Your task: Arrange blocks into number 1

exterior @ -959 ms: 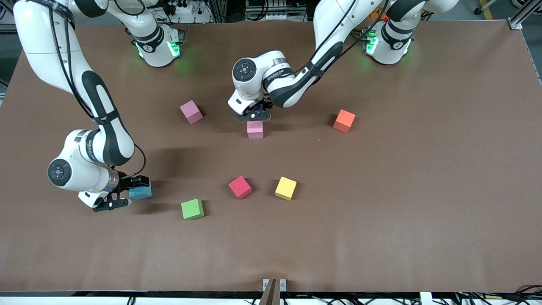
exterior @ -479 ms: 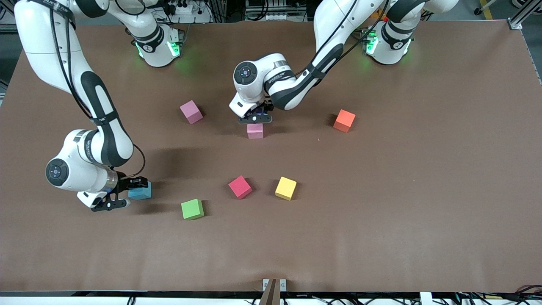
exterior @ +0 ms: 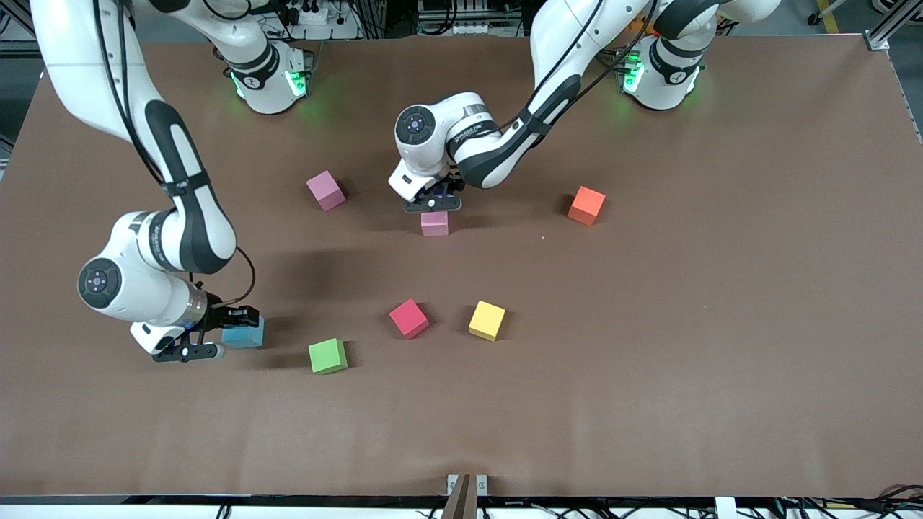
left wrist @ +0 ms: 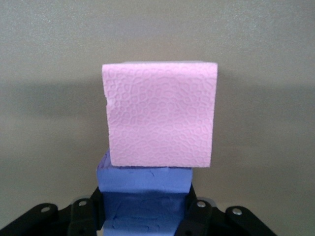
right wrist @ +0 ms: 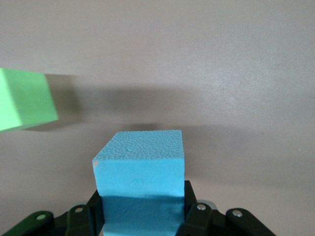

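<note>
- Lower left of the front view: right gripper (exterior: 204, 337) has edged toward the green block (exterior: 328, 355), fingers clamped on the light blue block (right wrist: 139, 184)
- Upper centre: left gripper (exterior: 431, 201) fingers grasp the purple block (left wrist: 144, 196), now against the pink block (exterior: 435, 223); the numeral's column seems begun

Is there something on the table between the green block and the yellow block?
Yes: the red block lies between the green block and the yellow block, shown in the front view.
</note>
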You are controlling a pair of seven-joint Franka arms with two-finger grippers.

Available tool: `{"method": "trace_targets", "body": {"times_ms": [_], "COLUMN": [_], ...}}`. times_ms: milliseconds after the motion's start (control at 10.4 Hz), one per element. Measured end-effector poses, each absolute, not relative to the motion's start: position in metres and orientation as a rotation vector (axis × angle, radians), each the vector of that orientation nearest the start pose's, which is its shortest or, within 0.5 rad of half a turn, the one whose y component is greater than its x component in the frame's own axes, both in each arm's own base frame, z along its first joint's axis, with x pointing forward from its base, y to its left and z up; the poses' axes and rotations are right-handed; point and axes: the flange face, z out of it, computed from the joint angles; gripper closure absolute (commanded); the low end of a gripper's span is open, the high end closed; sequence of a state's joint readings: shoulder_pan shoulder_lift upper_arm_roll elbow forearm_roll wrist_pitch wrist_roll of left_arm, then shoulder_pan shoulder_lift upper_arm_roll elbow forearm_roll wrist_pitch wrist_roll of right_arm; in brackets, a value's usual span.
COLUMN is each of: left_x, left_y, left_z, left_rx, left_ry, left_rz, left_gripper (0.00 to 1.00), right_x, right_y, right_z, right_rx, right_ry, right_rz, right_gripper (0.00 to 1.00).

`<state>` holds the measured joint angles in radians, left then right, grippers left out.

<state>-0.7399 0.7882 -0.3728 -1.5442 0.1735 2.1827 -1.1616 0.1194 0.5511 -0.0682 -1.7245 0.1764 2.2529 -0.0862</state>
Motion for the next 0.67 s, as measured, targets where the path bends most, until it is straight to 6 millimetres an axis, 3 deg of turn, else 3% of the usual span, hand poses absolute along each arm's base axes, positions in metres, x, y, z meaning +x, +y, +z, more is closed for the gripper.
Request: {"method": "trace_targets", "body": {"times_ms": [192,288,384,671], "left_x": [0.347,0.348,0.349,0.353], "left_y": [-0.603,-0.603,-0.603,-0.602], "left_z": [0.202,0.203,0.202,0.201], "left_rx": [-3.105,-3.107,-3.107,-3.105], "left_ry": [-0.051,-0.060,-0.066,-0.079], "left_rz": [0.239,0.237,0.236,0.229], "left_gripper": [0.97,0.37,0.00,0.00], "right_x": [0.661,0.655,0.647,0.618], "right_y": [0.051,0.057,0.065,0.104], "right_z": [0.280,0.286,0.289,0.300], "right_rx": [-3.036,-3.034,-3.033,-3.031], "right_ry": [-0.021,0.011,0.055,0.176], "right_rz": [0.057,0.072,0.083,0.123], "right_gripper": [0.38,0.38,0.38,0.38]}}
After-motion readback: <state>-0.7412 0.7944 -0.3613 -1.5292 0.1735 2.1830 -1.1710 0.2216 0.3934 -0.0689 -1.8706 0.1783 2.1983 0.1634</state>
